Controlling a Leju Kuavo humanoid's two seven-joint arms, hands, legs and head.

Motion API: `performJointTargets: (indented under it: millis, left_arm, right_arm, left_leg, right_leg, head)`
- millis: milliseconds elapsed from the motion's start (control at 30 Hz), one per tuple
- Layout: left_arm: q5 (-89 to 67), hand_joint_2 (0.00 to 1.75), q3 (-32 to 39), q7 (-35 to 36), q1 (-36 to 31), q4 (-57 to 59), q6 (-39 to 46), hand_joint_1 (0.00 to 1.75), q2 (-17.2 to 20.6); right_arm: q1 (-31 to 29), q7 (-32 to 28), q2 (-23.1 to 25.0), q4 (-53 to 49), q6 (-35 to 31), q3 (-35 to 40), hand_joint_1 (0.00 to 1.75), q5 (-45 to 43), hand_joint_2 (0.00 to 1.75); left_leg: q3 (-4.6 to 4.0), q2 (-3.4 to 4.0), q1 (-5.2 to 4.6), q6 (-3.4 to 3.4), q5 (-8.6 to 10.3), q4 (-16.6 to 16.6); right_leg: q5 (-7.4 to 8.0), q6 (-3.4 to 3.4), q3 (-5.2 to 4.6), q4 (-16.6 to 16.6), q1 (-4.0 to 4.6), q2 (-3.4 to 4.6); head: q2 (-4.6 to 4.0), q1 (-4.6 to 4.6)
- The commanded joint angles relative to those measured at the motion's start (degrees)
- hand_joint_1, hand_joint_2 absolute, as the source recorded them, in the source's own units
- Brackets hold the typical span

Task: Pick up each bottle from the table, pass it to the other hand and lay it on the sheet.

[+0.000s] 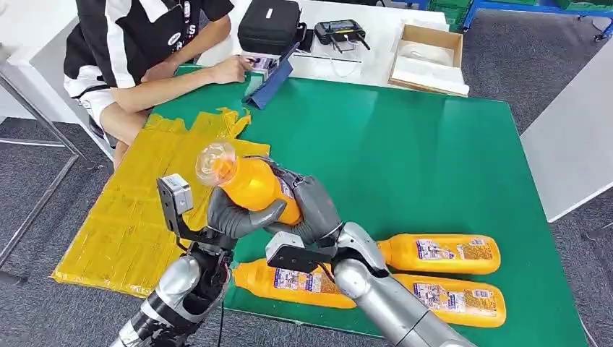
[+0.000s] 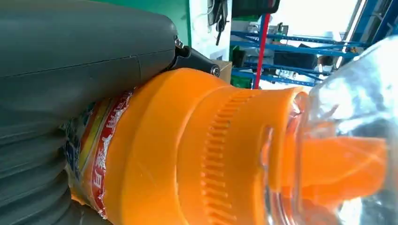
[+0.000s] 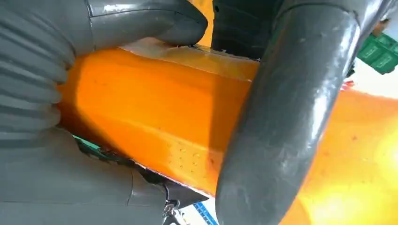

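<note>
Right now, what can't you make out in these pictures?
- Head view: the held bottle is wrapped by left hand and right hand, so its base is hidden.
- Head view: labels on the three lying bottles are too small to read.
- Right wrist view: fingers hide that label.

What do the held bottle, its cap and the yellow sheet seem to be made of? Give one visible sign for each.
Held bottle: probably glossy orange plastic; its side shows soft highlights and a printed label.
Cap: clear, shiny plastic; the orange neck shows through it.
Yellow sheet: likely thin plastic film or coated paper, hard to say which; it is creased in a grid and crumpled at one end.
</note>
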Motion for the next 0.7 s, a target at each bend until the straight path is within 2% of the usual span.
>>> performJointTargets:
  millis: [33,133,167,333,367,400,433,533,567,700]
  left_arm:
    - [-1.78,1.75,2.17,-4.09,-1.71,-3.41,3.59,1.75,2.23]
    - [-7.83,1.75,7.47,-8.45,-1.58,-6.3,10.42,1.75,3.59]
    - [-7.83,1.75,8.71,-7.6,-1.64,-6.61,9.97,1.75,3.87]
    - [-8.0,1.75,8.86,-7.45,-1.58,-6.27,9.52,1.75,3.41]
    - [-11.3,1.75,9.13,-8.59,-1.84,-5.8,11.62,1.75,3.78]
    - [-13.58,1.75,9.68,-7.88,-2.42,-5.16,12.72,1.75,4.94]
    - [-17.07,1.75,11.36,-6.29,-2.94,-4.0,13.56,1.75,6.96]
    - [-29.38,1.75,17.0,-4.9,-2.78,-0.97,14.87,1.75,7.99]
    - [-32.73,1.75,18.0,-4.79,-2.97,0.06,14.95,1.75,8.06]
    - [-51.45,1.75,18.3,-0.57,-4.26,5.93,17.55,1.75,9.42]
  right_arm:
    - [1.49,0.04,-0.99,0.72,-2.57,-1.81,0.0,-4.37,1.75]
    - [4.57,-0.14,-3.59,-5.63,-3.89,-6.22,0.0,-7.22,1.75]
    - [5.4,0.02,-4.27,-7.6,-3.62,-6.97,0.0,-7.16,1.75]
    - [5.55,0.14,-4.07,-7.78,-3.27,-7.06,0.0,-7.17,1.75]
    - [6.3,-0.08,-3.76,-8.29,-4.36,-8.29,0.0,-7.44,1.75]
    - [7.26,-0.17,-4.18,-9.78,-4.91,-9.46,0.0,-7.9,1.75]
    - [9.26,-0.18,-4.99,-13.36,-5.46,-12.13,0.0,-9.57,1.75]
    - [14.2,0.04,-7.22,-23.47,-5.61,-17.72,0.0,-8.67,1.75]
    - [15.41,0.2,-7.44,-26.1,-5.43,-19.13,0.0,-8.29,0.0]
    - [20.5,0.56,-8.74,-35.8,-7.77,-22.57,0.0,-1.27,0.0]
  left_leg:
    - [0.41,-0.05,0.07,-0.12,-0.15,0.0]
    - [0.32,-0.13,0.07,-0.11,-0.13,0.01]
    - [0.44,-0.12,0.1,-0.14,-0.22,0.08]
    - [0.24,-0.13,0.08,-0.08,-0.05,-0.03]
    - [0.5,-0.16,0.09,-0.13,-0.17,0.02]
    - [0.25,-0.11,0.06,-0.09,-0.08,0.01]
    - [0.31,-0.09,0.09,-0.13,-0.18,0.12]
    - [0.4,-0.07,0.08,-0.14,-0.19,0.03]
    - [0.32,-0.18,0.04,-0.11,-0.11,-0.02]
    - [0.28,-0.2,0.01,-0.1,-0.08,-0.05]
  right_leg:
    - [-0.16,-0.13,0.45,-0.04,0.04,0.11]
    - [-0.16,-0.11,0.39,-0.03,0.04,0.01]
    - [-0.25,-0.14,0.53,0.01,0.06,0.06]
    - [-0.1,-0.09,0.27,-0.07,0.05,-0.04]
    - [-0.22,-0.15,0.56,-0.03,0.05,0.03]
    - [-0.11,-0.1,0.29,-0.02,0.03,0.03]
    - [-0.21,-0.15,0.38,0.08,0.05,0.1]
    - [-0.2,-0.14,0.44,0.0,0.04,0.1]
    - [-0.17,-0.12,0.37,-0.02,0.0,-0.06]
    - [-0.16,-0.1,0.32,-0.03,-0.02,-0.1]
  head:
    - [0.0,-0.02]
    - [0.0,0.0]
    - [0.0,0.0]
    - [0.0,0.0]
    - [0.0,-0.02]
    - [0.0,0.0]
    - [0.0,0.07]
    - [0.0,0.0]
    - [0.0,0.02]
    - [0.0,-0.02]
